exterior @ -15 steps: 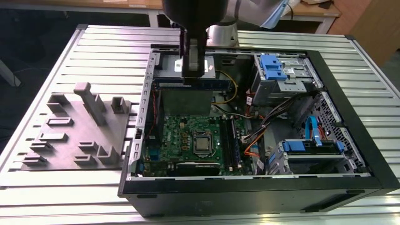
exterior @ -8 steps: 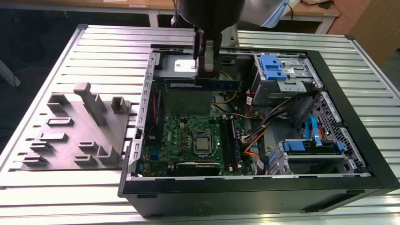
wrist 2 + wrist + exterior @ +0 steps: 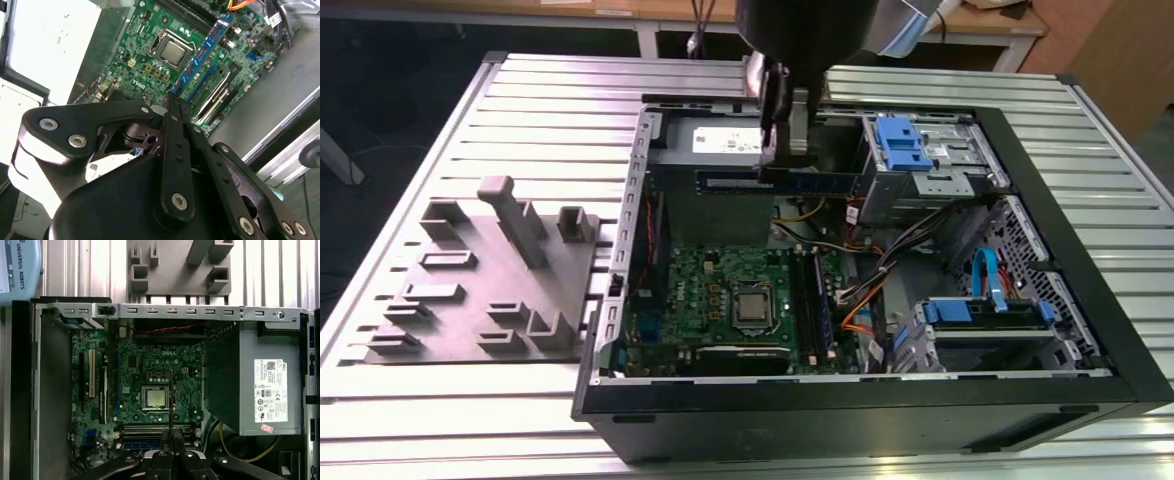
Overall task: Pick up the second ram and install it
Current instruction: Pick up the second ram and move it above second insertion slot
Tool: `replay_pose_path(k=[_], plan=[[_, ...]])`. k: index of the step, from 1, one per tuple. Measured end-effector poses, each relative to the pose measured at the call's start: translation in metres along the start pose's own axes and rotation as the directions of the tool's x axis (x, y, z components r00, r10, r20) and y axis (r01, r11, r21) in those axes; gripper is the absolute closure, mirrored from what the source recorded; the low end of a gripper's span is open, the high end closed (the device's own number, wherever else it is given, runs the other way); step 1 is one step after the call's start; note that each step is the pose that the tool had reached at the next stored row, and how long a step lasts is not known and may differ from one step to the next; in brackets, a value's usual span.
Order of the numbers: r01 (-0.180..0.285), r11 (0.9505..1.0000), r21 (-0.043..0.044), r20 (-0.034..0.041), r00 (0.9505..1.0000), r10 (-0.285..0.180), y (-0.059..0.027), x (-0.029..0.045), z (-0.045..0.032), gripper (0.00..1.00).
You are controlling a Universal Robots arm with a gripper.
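Exterior view: the jaws are pinching the second ram (image 3: 781, 183) near its middle, holding it level above the open computer case (image 3: 1105, 325).

First wrist view: the motherboard (image 3: 145, 365) lies straight beyond the jaws, with the ram seen edge-on.

Second wrist view: the held memory stick (image 3: 207, 42) juts out beyond the jaws, above the motherboard.

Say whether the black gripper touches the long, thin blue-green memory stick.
Touching. In the exterior view the gripper is shut on the middle of the memory stick, holding it up.
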State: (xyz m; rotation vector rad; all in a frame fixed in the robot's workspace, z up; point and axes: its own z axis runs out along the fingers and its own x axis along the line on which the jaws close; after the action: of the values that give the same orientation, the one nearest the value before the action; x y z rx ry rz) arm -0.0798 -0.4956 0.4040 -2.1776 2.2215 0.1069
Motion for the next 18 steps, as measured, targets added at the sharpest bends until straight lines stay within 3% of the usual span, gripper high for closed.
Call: replay_pose_path(k=[6, 18], plan=[[0.000, 1.0000, 0.0000, -0.0001, 1.0000, 0.000, -0.0005, 0.0000, 0.0014, 0.92], [0.000, 1.0000, -0.0004, -0.0005, 1.0000, 0.000, -0.0010, 0.0015, 0.0230, 0.92]])
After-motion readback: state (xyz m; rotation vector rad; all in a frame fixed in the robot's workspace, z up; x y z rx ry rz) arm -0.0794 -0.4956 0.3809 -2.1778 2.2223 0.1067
